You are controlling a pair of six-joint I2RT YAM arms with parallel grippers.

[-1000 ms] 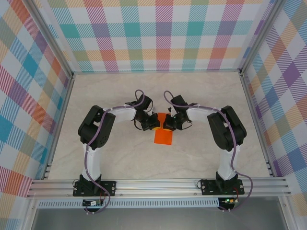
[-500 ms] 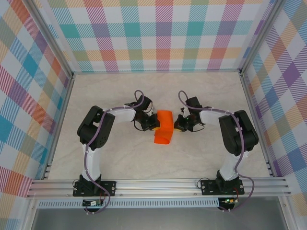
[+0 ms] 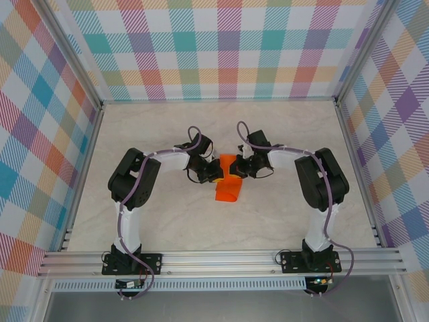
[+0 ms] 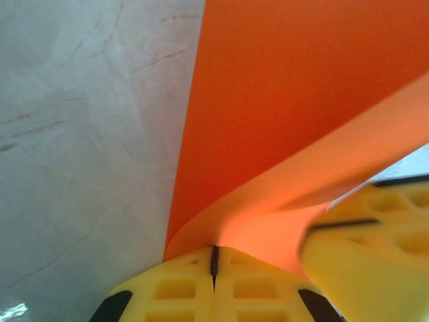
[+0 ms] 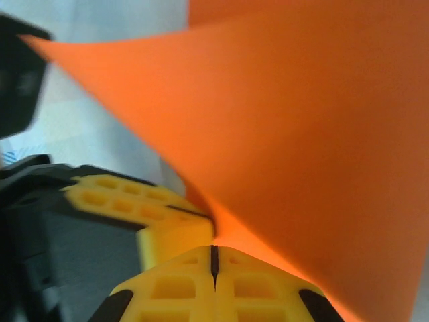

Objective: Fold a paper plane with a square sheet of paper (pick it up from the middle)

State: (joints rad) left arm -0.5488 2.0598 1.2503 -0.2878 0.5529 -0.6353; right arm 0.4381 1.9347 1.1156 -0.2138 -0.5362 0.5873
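Two tools meet over the middle of the worktop [image 3: 167, 221], a little nearer its far edge than its near one. The left tool [image 3: 216, 172] reaches in from the left and the right tool [image 3: 240, 169] from the right. Their tips are close together, with the orange sheet of paper [image 3: 228, 190] between and below them.

Both tools are pressed fully together, the yellow fingers meeting along a thin dark seam, and each pinches a bit of the sheet. In the left wrist view the bent edge of the paper runs straight into that seam. In the right wrist view the paper rises out of the seam in the same way.

The sheet is not flat. Its far part is lifted and curled over between the tools, while its near part lies on the pale marbled worktop, pointing toward the near edge. Seen from the left wrist, a blurred yellow finger of the right tool sits against or just beside the curled layer; I cannot tell which.
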